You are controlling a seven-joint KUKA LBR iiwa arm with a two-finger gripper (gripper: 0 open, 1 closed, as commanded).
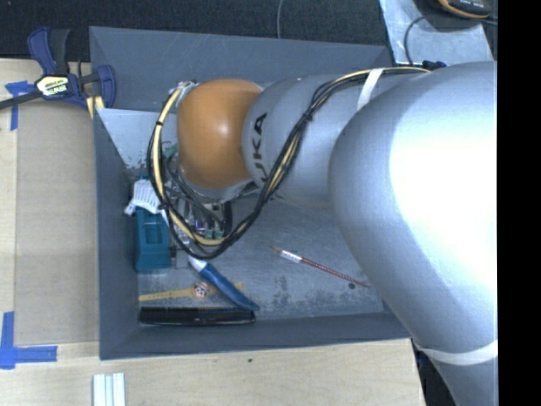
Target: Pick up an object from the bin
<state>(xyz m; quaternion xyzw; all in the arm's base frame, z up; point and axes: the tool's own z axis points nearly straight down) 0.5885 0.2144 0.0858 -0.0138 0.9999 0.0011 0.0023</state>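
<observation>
Arm [406,176] in from right, orange wrist cover [215,142] pointing down over left half of bin [114,252], a posture suited to a top-down grab. Gripper [201,227] sits low under cover, cables looped round it; open or closed, can't tell. Nothing seen held. Nearest candidates: teal box [152,242] just beside on left, blue-handled tool [221,286] just below. Black bar [196,315] and yellow stick [167,295] hug near wall, awkward access. Thin red stick [321,266] lies well apart.

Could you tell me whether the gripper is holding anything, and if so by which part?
It cannot be told. The gripper is beside a teal block at the left of the bin, but the orange cover and cables hide its tip.
</observation>
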